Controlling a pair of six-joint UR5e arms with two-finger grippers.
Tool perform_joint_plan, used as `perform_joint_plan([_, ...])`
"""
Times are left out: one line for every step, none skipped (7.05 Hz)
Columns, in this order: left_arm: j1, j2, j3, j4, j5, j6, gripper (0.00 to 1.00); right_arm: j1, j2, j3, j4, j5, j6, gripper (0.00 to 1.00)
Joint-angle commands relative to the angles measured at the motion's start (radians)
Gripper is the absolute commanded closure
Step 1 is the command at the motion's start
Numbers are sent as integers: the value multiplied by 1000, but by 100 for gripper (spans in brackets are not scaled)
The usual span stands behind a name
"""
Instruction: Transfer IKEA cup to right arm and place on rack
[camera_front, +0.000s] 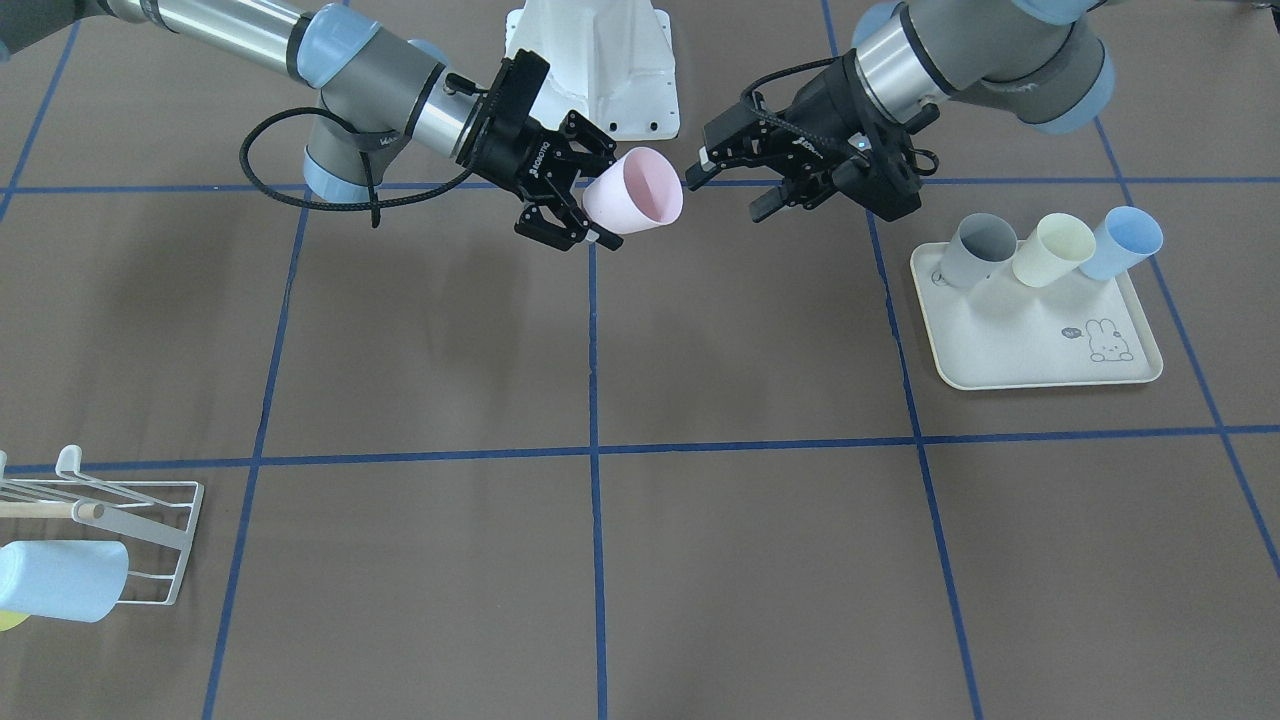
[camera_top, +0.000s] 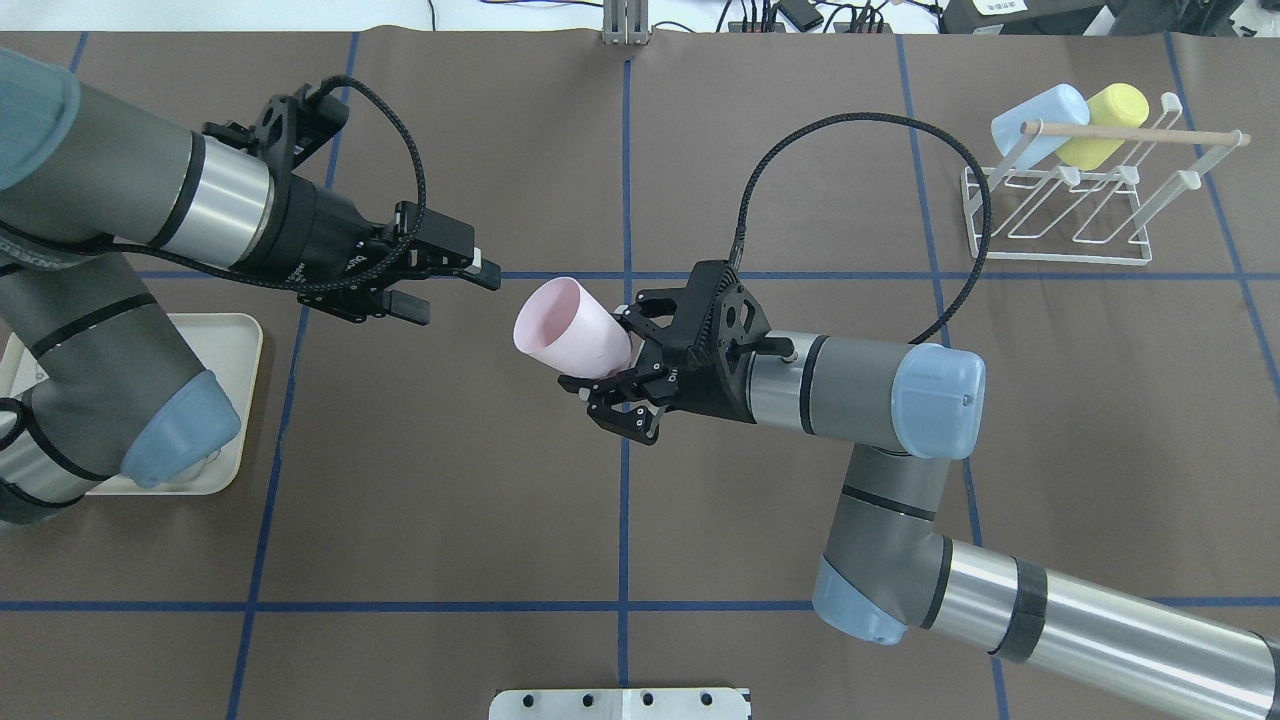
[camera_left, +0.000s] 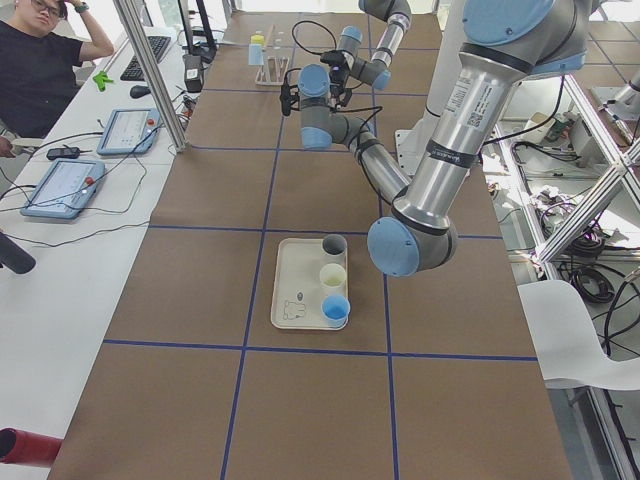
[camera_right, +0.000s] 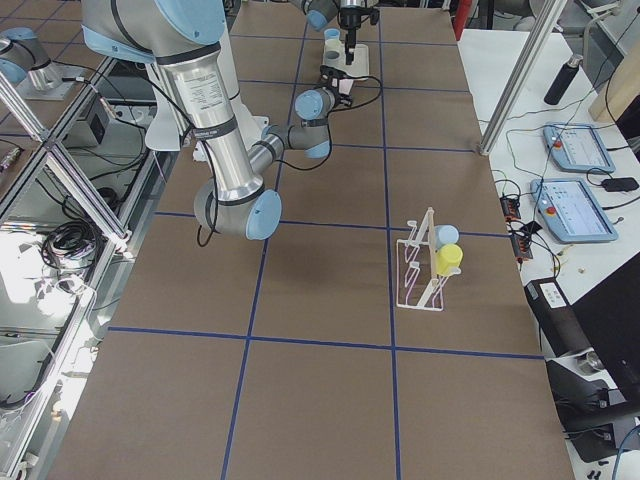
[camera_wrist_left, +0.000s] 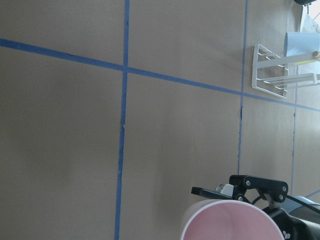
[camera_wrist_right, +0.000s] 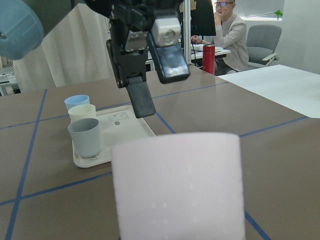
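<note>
The pink IKEA cup (camera_top: 570, 325) hangs above the table's middle, lying on its side with its mouth toward the left arm. My right gripper (camera_top: 605, 355) is shut on the cup's base end; the same grip shows in the front-facing view, cup (camera_front: 633, 203) in right gripper (camera_front: 590, 205). My left gripper (camera_top: 455, 295) stands open a short way from the rim, touching nothing. The right wrist view shows the cup (camera_wrist_right: 177, 185) close up with the left gripper's fingers (camera_wrist_right: 137, 95) beyond it. The white wire rack (camera_top: 1075, 215) with its wooden rod sits at the far right.
The rack carries a light blue cup (camera_top: 1040, 120) and a yellow cup (camera_top: 1105, 125). A cream rabbit-print tray (camera_front: 1040, 345) under the left arm holds a grey (camera_front: 975, 250), a cream (camera_front: 1050, 250) and a blue cup (camera_front: 1120, 243). The white robot base (camera_front: 600, 60) stands behind the grippers.
</note>
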Motion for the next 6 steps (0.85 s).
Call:
perform_joint_plan([-50, 13, -14, 226, 23, 214, 0, 40, -29, 3, -128, 4, -97, 73])
perform_joint_plan([-64, 15, -38, 376, 105, 371, 0, 84, -34, 11, -235, 10, -161, 76])
perform_joint_plan([-74, 13, -70, 573, 202, 532, 0, 123, -32, 11, -321, 8, -233, 78])
perform_joint_plan([-89, 12, -115, 756, 291, 732, 0, 181, -34, 15, -392, 10, -296, 78])
perform_joint_plan([-148, 42, -142, 809, 315, 851, 0, 236, -34, 46, -478, 10, -379, 85])
perform_joint_plan([-172, 118, -185, 805, 313, 937, 0, 287, -34, 119, -632, 10, -474, 86])
